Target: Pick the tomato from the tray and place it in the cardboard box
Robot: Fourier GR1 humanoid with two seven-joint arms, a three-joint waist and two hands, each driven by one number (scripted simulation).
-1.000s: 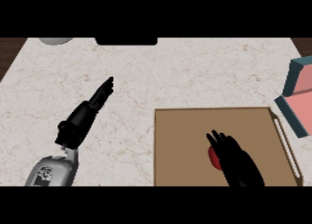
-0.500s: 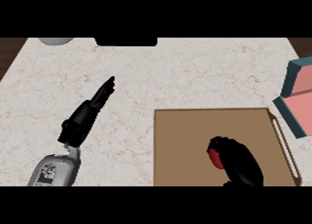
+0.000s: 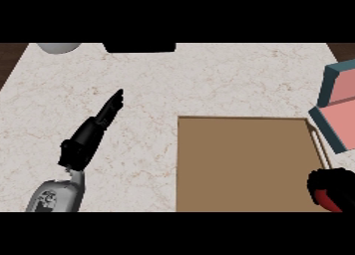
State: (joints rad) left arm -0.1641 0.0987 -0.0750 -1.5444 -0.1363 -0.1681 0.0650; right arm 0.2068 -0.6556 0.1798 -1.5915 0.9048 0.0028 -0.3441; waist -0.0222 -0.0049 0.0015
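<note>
Head view: red tomato [image 3: 326,198] in right hand [image 3: 346,187]

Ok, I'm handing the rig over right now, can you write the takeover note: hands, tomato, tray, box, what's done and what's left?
Right hand: curled round the red tomato, at the lower right corner, by the right edge of the flat brown tray.
Left hand: open, fingers straight, over the pale marble counter, holding nothing.
Pink-lined teal cardboard box: open at the right edge.
Done: tomato grasped.
Left: carry it to the box and release.
</note>
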